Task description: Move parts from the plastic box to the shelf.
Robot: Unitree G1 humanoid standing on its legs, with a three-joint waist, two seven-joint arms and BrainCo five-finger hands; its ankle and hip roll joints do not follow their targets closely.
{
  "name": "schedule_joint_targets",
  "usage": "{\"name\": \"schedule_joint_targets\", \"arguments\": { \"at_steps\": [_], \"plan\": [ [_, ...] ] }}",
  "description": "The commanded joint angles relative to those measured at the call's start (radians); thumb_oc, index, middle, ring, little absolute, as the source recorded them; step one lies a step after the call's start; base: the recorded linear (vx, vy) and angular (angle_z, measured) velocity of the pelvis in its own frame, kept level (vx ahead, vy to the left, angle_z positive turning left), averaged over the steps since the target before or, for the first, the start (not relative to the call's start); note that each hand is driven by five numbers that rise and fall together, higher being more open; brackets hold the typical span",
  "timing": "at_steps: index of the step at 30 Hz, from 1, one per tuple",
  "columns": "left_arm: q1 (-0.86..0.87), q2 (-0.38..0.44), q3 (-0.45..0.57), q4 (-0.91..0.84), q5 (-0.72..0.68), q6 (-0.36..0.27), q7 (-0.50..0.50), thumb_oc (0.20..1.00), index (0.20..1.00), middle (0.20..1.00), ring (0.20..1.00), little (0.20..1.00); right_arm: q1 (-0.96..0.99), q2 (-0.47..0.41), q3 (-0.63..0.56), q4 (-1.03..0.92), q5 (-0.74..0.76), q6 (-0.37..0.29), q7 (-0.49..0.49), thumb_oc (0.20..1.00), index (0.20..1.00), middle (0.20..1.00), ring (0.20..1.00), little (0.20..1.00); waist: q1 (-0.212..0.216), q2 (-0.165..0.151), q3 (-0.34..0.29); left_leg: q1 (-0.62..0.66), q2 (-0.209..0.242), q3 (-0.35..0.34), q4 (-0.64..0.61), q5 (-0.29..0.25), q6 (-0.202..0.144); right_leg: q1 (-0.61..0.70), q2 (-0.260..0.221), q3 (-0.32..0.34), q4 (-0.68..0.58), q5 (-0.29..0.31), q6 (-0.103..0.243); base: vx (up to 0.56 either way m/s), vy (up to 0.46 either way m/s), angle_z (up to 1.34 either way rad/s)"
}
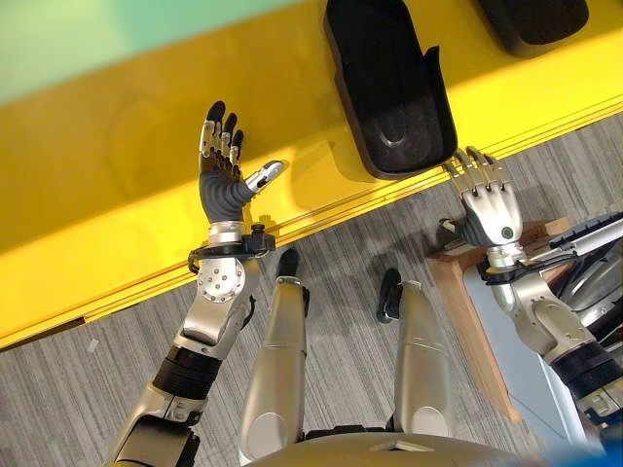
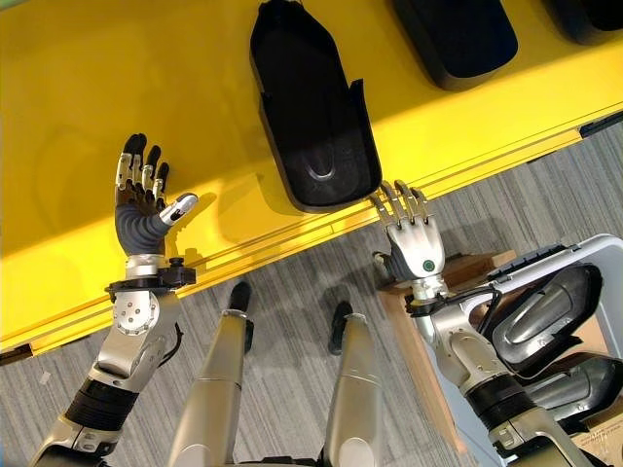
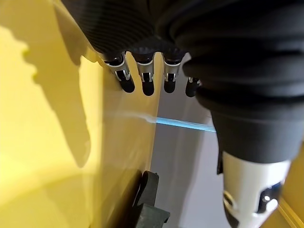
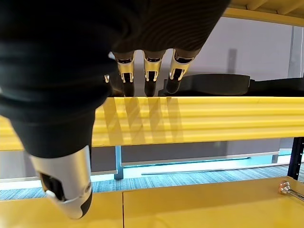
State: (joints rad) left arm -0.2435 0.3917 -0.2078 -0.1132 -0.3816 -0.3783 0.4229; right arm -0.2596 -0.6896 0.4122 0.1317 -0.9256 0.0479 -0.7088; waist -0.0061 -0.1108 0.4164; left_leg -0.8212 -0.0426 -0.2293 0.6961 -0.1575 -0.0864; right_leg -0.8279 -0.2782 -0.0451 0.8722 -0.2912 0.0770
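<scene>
Left eye view: left hand (image 1: 222,165) is raised over the yellow shelf (image 1: 117,175), fingers straight and spread, thumb out to the side, holding nothing. Right hand (image 1: 487,199) sits at the shelf's front edge, fingers straight and close together, tips just beside the near end of a black part (image 1: 387,83) lying on the shelf. No contact with the part can be confirmed. A second black part (image 1: 535,21) lies further along the shelf, well apart from both hands.

Right eye view: same layout. The plastic box (image 2: 596,255) stands on the floor at the robot's right, beside the right forearm, with dark parts (image 2: 545,316) still inside it. A wooden pallet (image 2: 414,345) lies under the box's near side.

Left wrist view: left fingers (image 3: 147,78) extended and empty, next to the yellow shelf face.

Right wrist view: right fingers (image 4: 149,71) straight, empty, tips level with the shelf's front lip, the black part just past them on the shelf top.
</scene>
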Motion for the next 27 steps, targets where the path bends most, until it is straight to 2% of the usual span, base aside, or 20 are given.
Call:
{"name": "schedule_joint_targets", "arguments": {
  "at_steps": [1, 18, 27],
  "plan": [
    [0.012, 0.015, 0.009, -0.022, 0.008, -0.052, -0.003, 1.0, 1.0, 1.0, 1.0, 1.0, 0.013, -0.036, 0.079, -0.023, 0.008, -0.047, 0.011, 1.0, 1.0, 1.0, 1.0, 1.0, 0.008, 0.007, -0.01, 0.011, 0.044, -0.034, -0.05, 0.005, 0.003, 0.068, -0.02, 0.032, -0.11, 0.073, 0.016, 0.0, 0.0, 0.0],
    [-0.021, -0.004, -0.022, -0.02, -0.023, -0.055, -0.006, 1.0, 1.0, 1.0, 1.0, 1.0, -0.276, 0.092, 0.12, -0.003, 0.102, -0.038, -0.019, 1.0, 1.0, 1.0, 1.0, 1.0, 0.052, 0.033, -0.006, 0.017, 0.025, -0.033, -0.055, 0.012, 0.013, 0.08, -0.028, 0.031, -0.104, 0.07, 0.013, 0.0, 0.002, 0.02],
    [-0.02, -0.004, -0.018, -0.028, -0.049, -0.058, -0.015, 1.0, 1.0, 1.0, 1.0, 1.0, -0.405, 0.129, 0.07, 0.028, 0.158, -0.011, -0.048, 1.0, 1.0, 1.0, 1.0, 1.0, 0.08, 0.044, -0.006, 0.016, 0.015, -0.035, -0.058, 0.017, 0.015, 0.081, -0.031, 0.03, -0.097, 0.069, 0.011, 0.0, 0.001, 0.03]
  ]
}}
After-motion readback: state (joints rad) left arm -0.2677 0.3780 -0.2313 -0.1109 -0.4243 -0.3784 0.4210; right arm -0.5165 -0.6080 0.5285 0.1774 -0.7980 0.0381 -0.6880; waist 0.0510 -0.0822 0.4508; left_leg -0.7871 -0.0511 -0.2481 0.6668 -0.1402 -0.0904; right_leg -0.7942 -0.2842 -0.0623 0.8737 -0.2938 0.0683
